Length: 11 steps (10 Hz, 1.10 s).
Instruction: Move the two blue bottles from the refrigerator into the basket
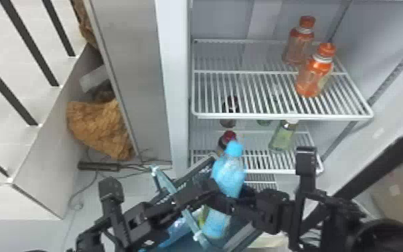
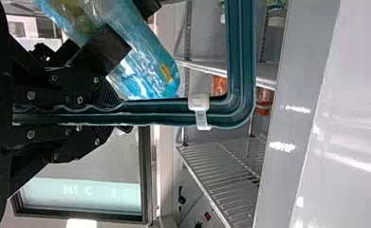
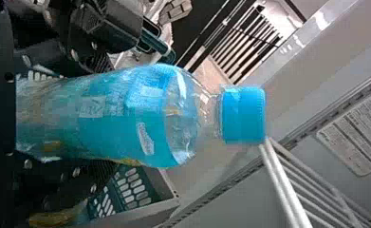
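Note:
My left gripper is closed on the teal basket handle; in the left wrist view the handle runs out from between the left gripper's fingers. My right gripper is opening around the middle of a blue bottle, cap up and slightly tilted, above the basket. In the right wrist view this bottle fills the space between the right gripper's fingers, with the basket wall beyond. Something blue and clear lies inside the basket, partly hidden by the arms.
Two orange bottles stand on the upper refrigerator shelf. Below are a green bottle and dark bottles, one red-capped. The refrigerator's left wall edge stands close to the basket; a cable strip lies on the floor.

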### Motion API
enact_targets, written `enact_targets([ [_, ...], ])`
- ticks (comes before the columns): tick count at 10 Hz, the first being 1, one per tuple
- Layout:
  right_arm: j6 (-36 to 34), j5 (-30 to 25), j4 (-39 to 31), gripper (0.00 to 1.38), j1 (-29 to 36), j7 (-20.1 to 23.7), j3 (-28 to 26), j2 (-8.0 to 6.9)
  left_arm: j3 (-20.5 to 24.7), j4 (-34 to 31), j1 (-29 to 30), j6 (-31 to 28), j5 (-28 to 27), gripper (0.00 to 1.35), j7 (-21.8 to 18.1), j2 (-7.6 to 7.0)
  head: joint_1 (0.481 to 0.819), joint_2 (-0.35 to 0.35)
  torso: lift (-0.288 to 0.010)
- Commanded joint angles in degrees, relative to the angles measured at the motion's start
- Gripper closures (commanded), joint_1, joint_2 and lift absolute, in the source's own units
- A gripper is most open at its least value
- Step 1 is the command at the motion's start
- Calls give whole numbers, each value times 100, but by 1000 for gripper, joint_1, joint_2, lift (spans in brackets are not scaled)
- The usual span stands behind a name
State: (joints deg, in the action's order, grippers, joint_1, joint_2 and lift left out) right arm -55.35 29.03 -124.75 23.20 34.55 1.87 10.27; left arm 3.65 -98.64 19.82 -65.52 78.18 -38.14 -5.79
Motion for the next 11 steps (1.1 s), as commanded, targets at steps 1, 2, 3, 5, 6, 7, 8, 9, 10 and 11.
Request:
enact_targets([
  [1, -5, -1, 23, 70, -14, 17, -39, 1, 0, 0, 1, 0, 9, 1202, 0, -1, 695, -42, -10],
  [2, -5, -12, 9, 130, -14, 17, -61, 1, 0, 0, 1, 14, 9, 1202, 0, -1, 695, -44, -10],
  [3, -5, -24, -5, 147, 0, 26, -96, 1, 0, 0, 1, 14, 9, 1202, 0, -1, 695, -47, -10],
  [5, -5, -92, -104, 147, 29, 34, -221, -7, 0, 0, 1, 14, 9, 1202, 0, -1, 695, -58, -10],
  [6, -5, -184, -188, 147, 71, 43, -336, -7, 0, 0, 1, 14, 9, 1202, 0, -1, 695, -67, -10],
  [7, -5, -264, -244, 147, 127, 61, -473, -7, 0, 0, 15, 14, 9, 1202, 0, -1, 695, -75, -10],
  [8, -5, -332, -315, 147, 211, 96, -598, -7, 0, 0, 15, 14, 20, 1202, 0, -1, 695, -94, -10],
  [9, -20, -343, -371, 147, 310, 131, -713, 1, 0, 0, 15, 14, 20, 1202, 0, -1, 695, -117, -10],
  [10, -34, -378, -483, 147, 450, 149, -838, 10, 0, 0, 29, 14, 20, 1202, 0, -1, 695, -137, -10],
  [11, -34, -412, -666, 147, 633, 157, -975, 10, 0, 0, 29, 14, 20, 1202, 0, -1, 695, -147, -10],
])
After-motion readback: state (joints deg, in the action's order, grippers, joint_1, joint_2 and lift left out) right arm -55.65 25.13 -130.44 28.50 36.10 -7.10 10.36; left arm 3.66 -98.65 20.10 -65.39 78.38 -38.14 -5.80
